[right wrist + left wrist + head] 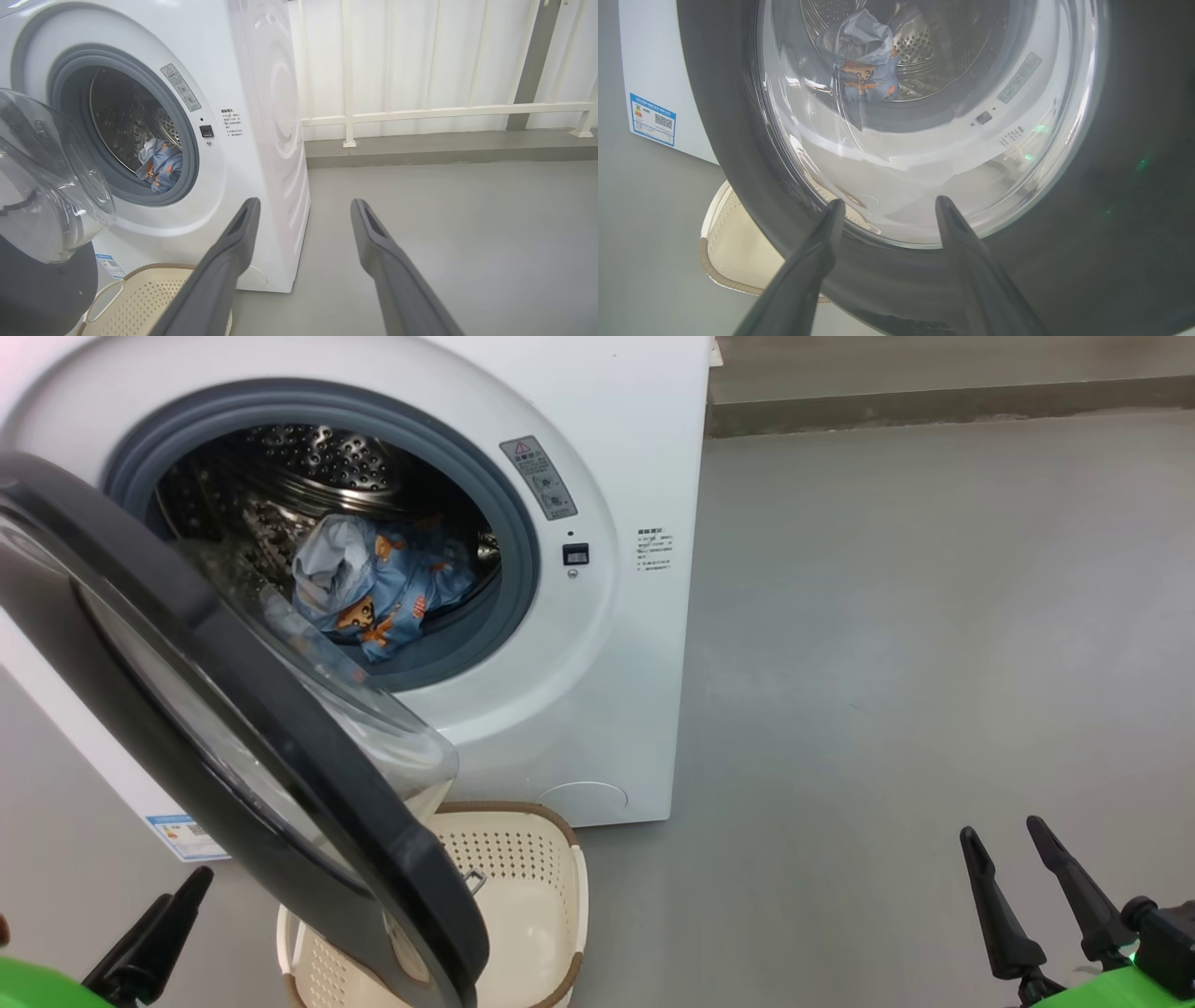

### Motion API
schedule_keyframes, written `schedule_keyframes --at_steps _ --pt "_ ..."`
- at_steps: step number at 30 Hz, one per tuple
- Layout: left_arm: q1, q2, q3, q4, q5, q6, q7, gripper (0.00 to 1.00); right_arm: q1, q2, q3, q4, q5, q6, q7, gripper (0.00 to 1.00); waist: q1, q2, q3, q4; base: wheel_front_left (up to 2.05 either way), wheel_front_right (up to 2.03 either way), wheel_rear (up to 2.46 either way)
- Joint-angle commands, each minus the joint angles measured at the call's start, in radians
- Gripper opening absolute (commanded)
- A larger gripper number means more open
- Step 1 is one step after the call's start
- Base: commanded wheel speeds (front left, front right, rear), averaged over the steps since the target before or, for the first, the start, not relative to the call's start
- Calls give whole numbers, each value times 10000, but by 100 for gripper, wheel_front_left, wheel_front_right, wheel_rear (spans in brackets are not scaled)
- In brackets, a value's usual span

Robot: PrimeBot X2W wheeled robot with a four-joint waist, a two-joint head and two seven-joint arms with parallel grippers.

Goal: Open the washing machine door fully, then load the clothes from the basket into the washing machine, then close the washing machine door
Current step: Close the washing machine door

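Note:
The white washing machine (597, 691) stands with its door (233, 709) swung about half open toward me, the black rim and glass bowl hanging over the basket (537, 896). The clothes (383, 583), light blue with orange figures, lie inside the steel drum. What shows of the cream basket is empty. My left gripper (182, 891) is open at the lower left, outside the door. In the left wrist view my left gripper (889, 201) points at the door (1134, 186), close to its glass. My right gripper (1001, 829) is open over bare floor, right of the machine.
Grey floor (934, 616) spreads to the right of the machine. A white railing (444, 112) and a low kerb (444, 154) run along the back. A blue label (653, 119) marks the machine's lower left corner. The door hides the near part of the basket (724, 233).

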Motion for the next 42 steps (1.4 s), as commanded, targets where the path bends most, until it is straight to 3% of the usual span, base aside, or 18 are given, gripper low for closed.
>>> schedule_keyframes --at_steps 1,12,19,24,33,42 --pt "-243 502 303 -155 102 -64 -398 100 26 -292 108 -277 -91 46 -82 100 0 0 -20 -60 0 0 0" --pt "429 681 -915 169 304 -65 -3796 100 36 -383 19 -285 -102 46 -82 100 0 0 -66 -394 0 0 0" --pt "724 1118 -1883 605 1078 -65 -5779 100 108 -414 -42 -282 -106 46 -82 100 0 0 -139 -596 0 0 0" --pt "725 1087 -1856 933 2123 -65 -6087 100 158 -434 -84 -270 -100 46 -82 100 0 0 -171 -670 0 0 0" --pt "1188 -275 53 469 5492 -65 -6098 100 206 -392 -157 -238 -106 46 -82 100 0 0 -201 -684 0 0 0" --pt "1623 -1074 612 45 6968 -65 -6100 100 183 -374 -139 -212 -83 46 -82 100 0 0 -222 -701 0 0 0"
